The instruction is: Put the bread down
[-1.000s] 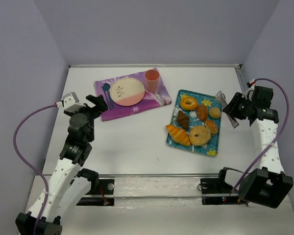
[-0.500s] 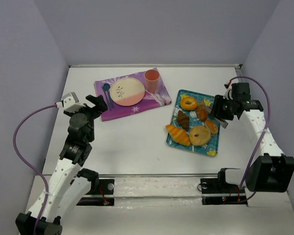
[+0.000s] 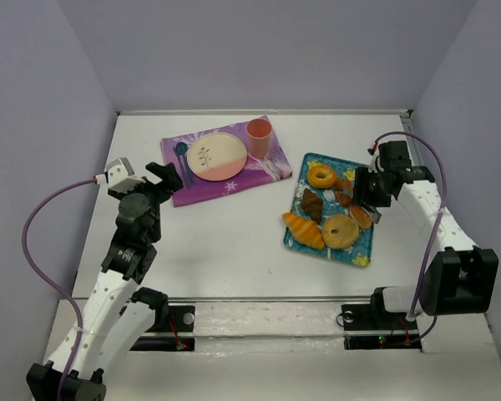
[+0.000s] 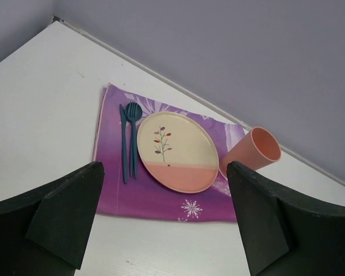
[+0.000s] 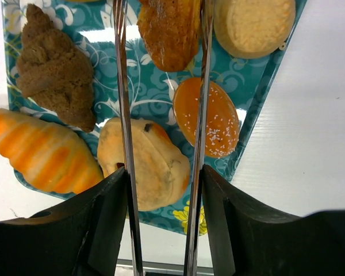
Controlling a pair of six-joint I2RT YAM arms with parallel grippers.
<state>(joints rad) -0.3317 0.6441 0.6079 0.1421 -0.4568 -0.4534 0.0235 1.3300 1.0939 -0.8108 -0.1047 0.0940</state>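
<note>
Over the tray (image 3: 356, 250), the right hand (image 3: 356, 194) has moved in, tongs (image 5: 202, 115) apart around the bread (image 5: 169, 29), ungripped.

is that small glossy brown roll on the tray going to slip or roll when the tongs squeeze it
Probably slippery: the roll looks smooth and glossy, and the tongs are thin bare metal. Its rounded oval shape may let it twist or roll out. It looks small, so likely light.
</note>
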